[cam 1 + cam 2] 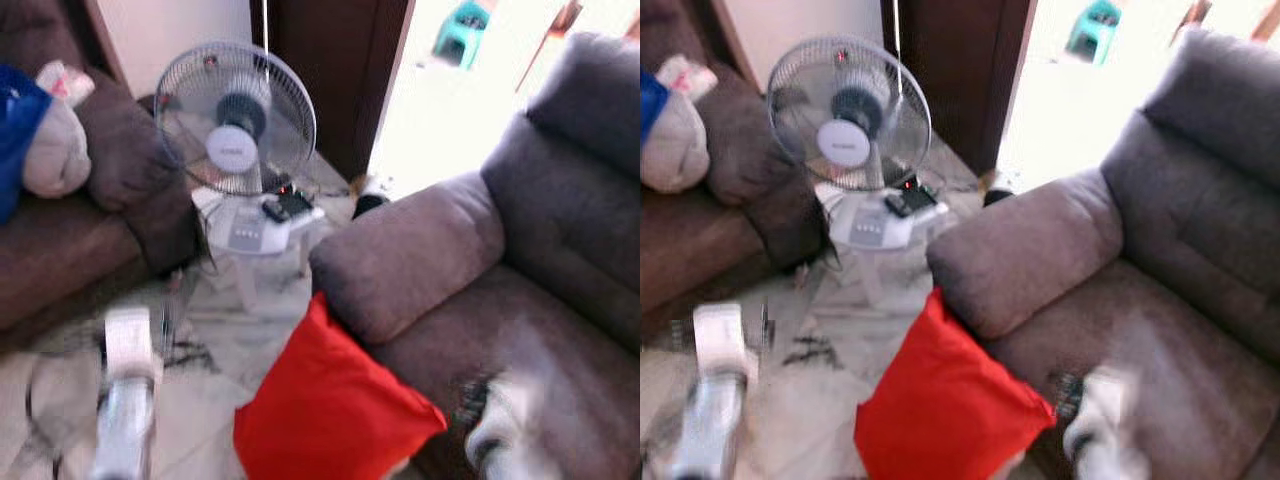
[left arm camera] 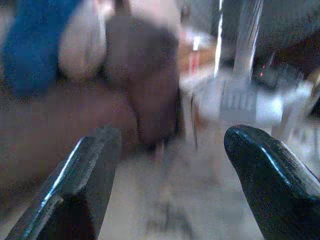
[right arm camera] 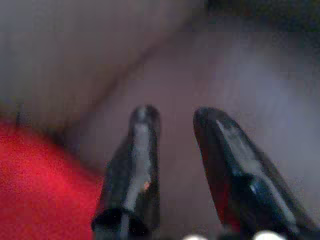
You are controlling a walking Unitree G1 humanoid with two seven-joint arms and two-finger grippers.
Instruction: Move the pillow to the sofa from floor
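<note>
The red pillow [image 1: 330, 410] stands on the marble floor, leaning against the front of the grey sofa's armrest [image 1: 400, 255]. The sofa's seat [image 1: 520, 330] lies to its right. My right arm [image 1: 500, 425] is blurred, low over the seat's front edge beside the pillow. In the right wrist view my right gripper [image 3: 175, 116] is open by a narrow gap with nothing in it, above the seat fabric, with the pillow [image 3: 40, 185] just to one side. My left arm [image 1: 125, 400] reaches over the floor left of the pillow. My left gripper [image 2: 172, 137] is wide open and holds nothing.
A standing fan [image 1: 236, 115] sits on a white stool [image 1: 262, 235] just beyond the armrest. A brown sofa [image 1: 70, 250] with blue and beige bundles lines the left side. A cable [image 1: 190, 350] trails on the floor. A bright doorway [image 1: 440, 90] opens behind.
</note>
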